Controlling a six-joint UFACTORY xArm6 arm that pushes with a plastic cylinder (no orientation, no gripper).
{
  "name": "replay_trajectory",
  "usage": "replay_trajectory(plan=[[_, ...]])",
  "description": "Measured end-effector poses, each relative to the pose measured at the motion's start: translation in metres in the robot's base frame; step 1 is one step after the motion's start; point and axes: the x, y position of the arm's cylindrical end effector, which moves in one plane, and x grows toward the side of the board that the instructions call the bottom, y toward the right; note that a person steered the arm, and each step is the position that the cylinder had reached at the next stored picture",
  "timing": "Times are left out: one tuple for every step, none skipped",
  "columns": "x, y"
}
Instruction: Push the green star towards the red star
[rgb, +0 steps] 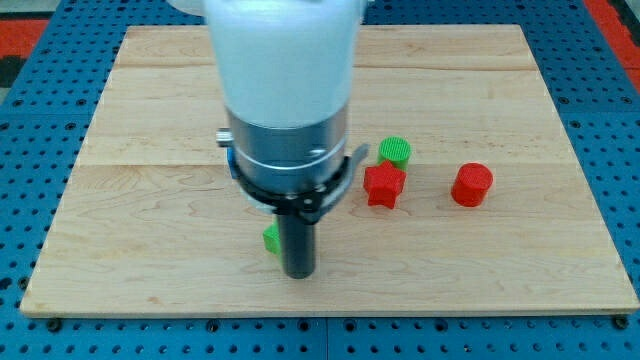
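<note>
We see no container here: everything lies loose on the wooden tabletop (150, 250), which sits on a blue pegboard (40, 100). We take the red star (384, 186) as our landmark. Our arm (285, 90) comes down from the view's top as a wide pale cylinder with a dark metal collar below it, held upright, and it ends in the straight dark rod; there are no jaws on this rig, only the rod, so nothing is gripped or held. My tip (299, 273) rests on the tabletop to the view's left of the red star and lower in the view. The green star (271, 238) shows only as a small green sliver at the rod's left edge, touching or just beside the rod and a little above its end, so it too lies left of and below the red star, with the rod standing between the two. Most of that block is hidden behind the rod, so we cannot tell which way its points face or whether it has a long axis. A green cylinder (395, 151) sits just beside the red star, toward the view's top and slightly right, close enough that we cannot tell whether they touch. A red cylinder (472, 185) stands to the view's right of the red star, level with it and clearly apart.
</note>
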Motion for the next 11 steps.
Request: replay_trajectory(plan=[[-0.048,-0.008],[-0.066,0.01],[-0.035,-0.059],[-0.047,-0.076],[-0.079,-0.071],[-0.106,-0.047],[-0.129,-0.044],[-0.108,-0.055],[-0.118,-0.089],[-0.129,-0.089],[-0.132,-0.087]])
